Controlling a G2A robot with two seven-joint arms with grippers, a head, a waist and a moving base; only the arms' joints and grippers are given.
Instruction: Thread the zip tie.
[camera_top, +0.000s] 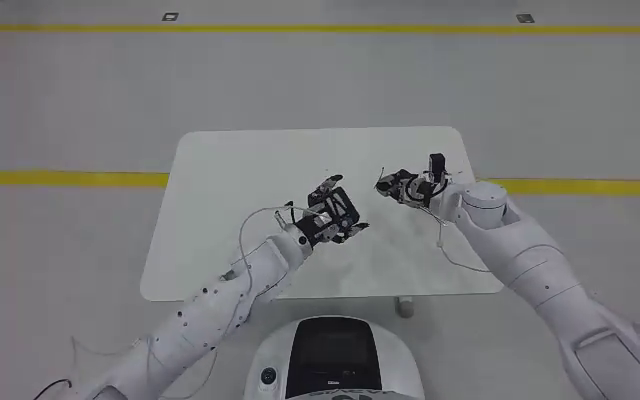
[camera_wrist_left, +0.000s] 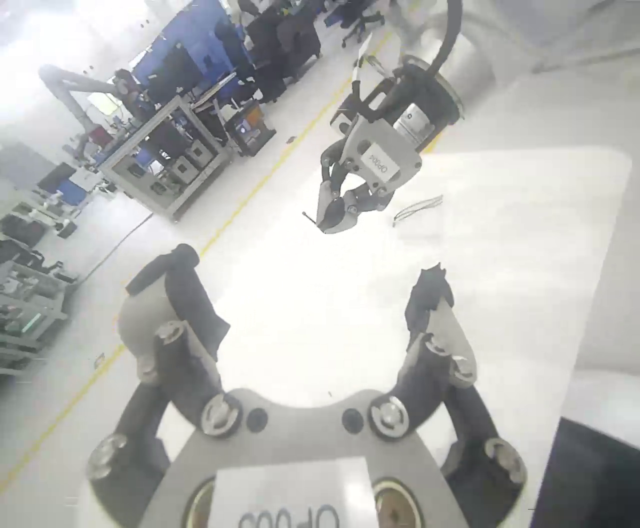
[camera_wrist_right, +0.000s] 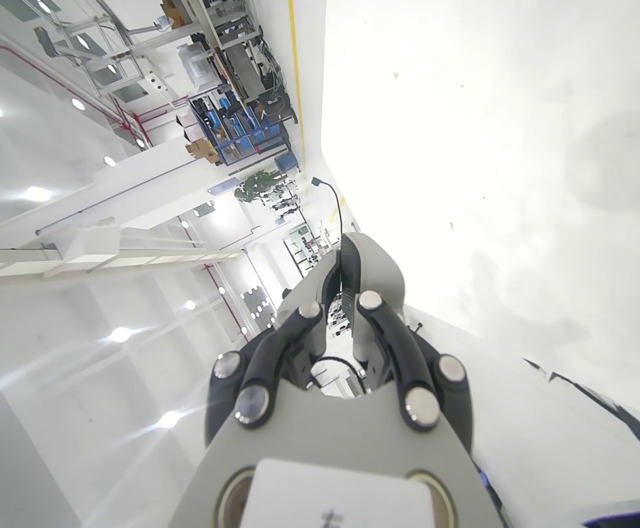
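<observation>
Zip tie (camera_wrist_right: 340, 212) pinched in right fingers (camera_wrist_right: 380, 265) | left fingers (camera_wrist_left: 192, 300) spread, facing them

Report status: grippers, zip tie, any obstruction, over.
Left gripper open, empty, above table. Right gripper shut on black zip tie, end sticking out past fingertips. No obstruction between them.
</observation>
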